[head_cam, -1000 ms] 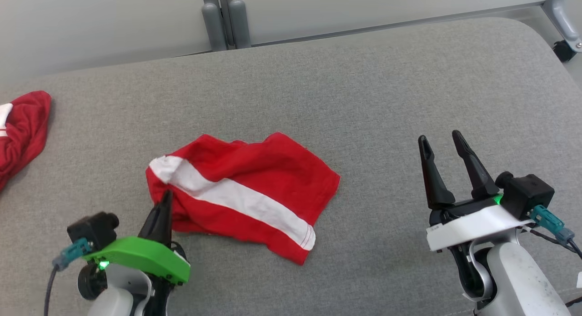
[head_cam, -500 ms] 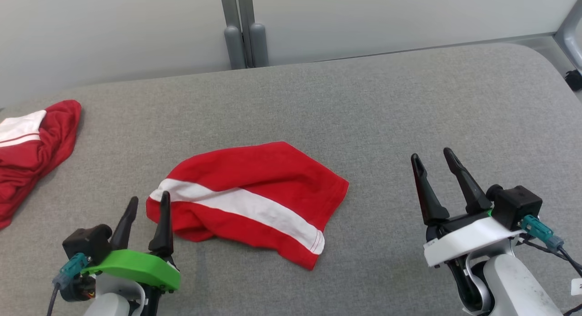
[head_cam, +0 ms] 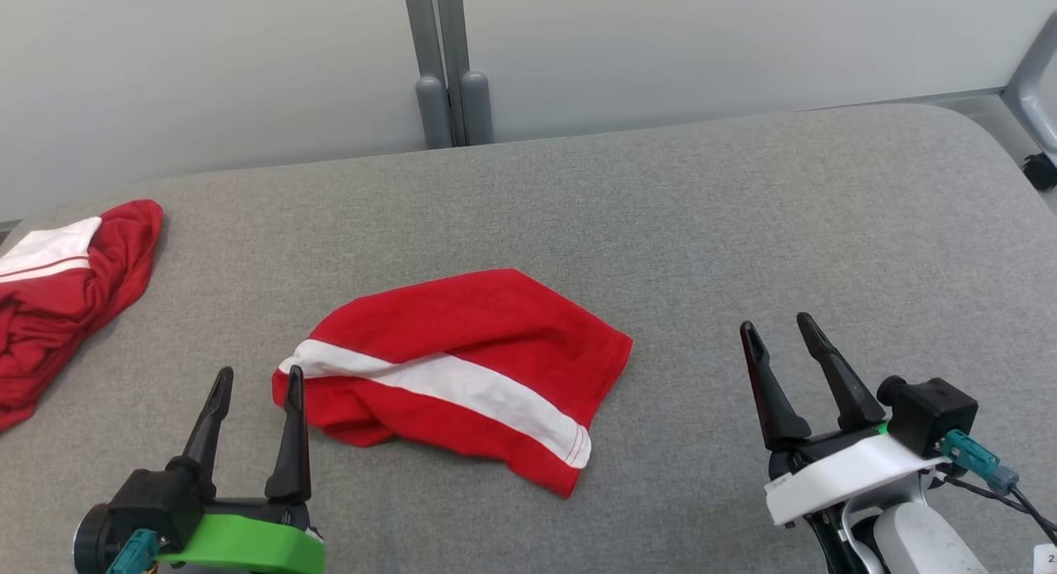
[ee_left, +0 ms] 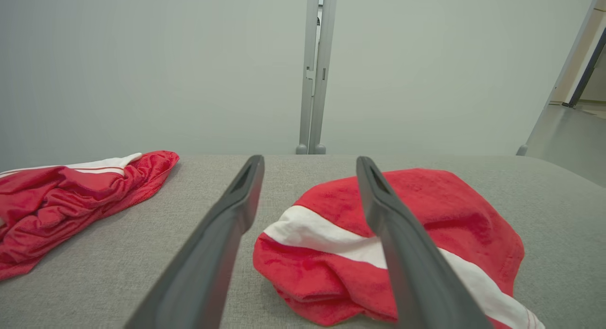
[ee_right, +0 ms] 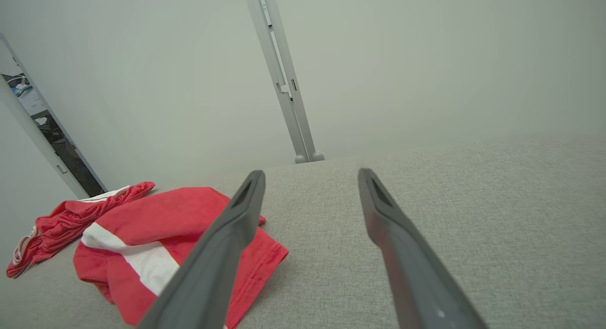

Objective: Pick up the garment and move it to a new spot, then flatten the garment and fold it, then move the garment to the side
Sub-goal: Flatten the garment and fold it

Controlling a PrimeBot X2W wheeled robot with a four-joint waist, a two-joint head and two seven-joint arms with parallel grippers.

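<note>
Looking down from the head view, the garment, red with a white stripe, lies in the middle of the gray counter. The left gripper sits just beside its left end with its fingers spread and nothing between them. A second ago those fingers were pressed together right on that end of the cloth; then they opened, and now they have pulled back a little. The whole picture has slid too, so the camera has moved. The right gripper waits well apart on the other side, fingers spread and empty, much as it was before. Another red heap of cloth lies far off at the left edge. In the left wrist view, the fingers are wide apart, and the garment's bunched left end shows between and past them, low on the counter and not touched. That end looks folded under and lumpy. In the right wrist view, the fingers are spread as well, and the garment lies off to the left with its hem close to one finger, while bare gray counter is ahead. I think the letting go means the move to a new spot is done. Flattening most likely comes next, since the cloth is not smooth yet.
</note>
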